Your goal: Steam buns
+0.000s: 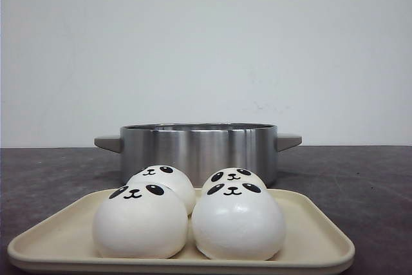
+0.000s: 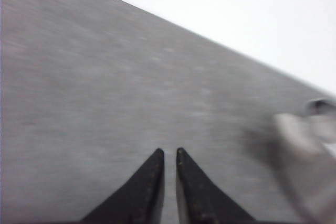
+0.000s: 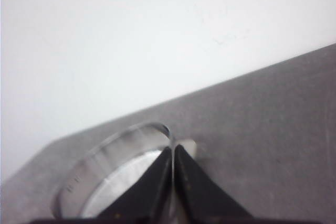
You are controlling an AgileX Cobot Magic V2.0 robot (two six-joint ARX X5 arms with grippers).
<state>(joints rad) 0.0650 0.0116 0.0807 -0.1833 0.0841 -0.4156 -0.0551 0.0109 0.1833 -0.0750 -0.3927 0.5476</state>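
Sitting 2x2 on the tray (image 1: 315, 239) in front of the pot (image 1: 198, 149), buns (image 1: 238, 220) look glossy, soft, prob light/slippery — grab low on sides, gently; left gripper (image 2: 169, 153) near-closed w/ slim gap, right gripper (image 3: 172, 150) closed, both empty.

L gripper (image 2: 169, 156): black fingers nearly together, thin gap between tips, holding nothing, view blurred. R gripper (image 3: 172, 153): fingers pressed close, only a hairline slit, nothing between them. Neither arm shows in front view.
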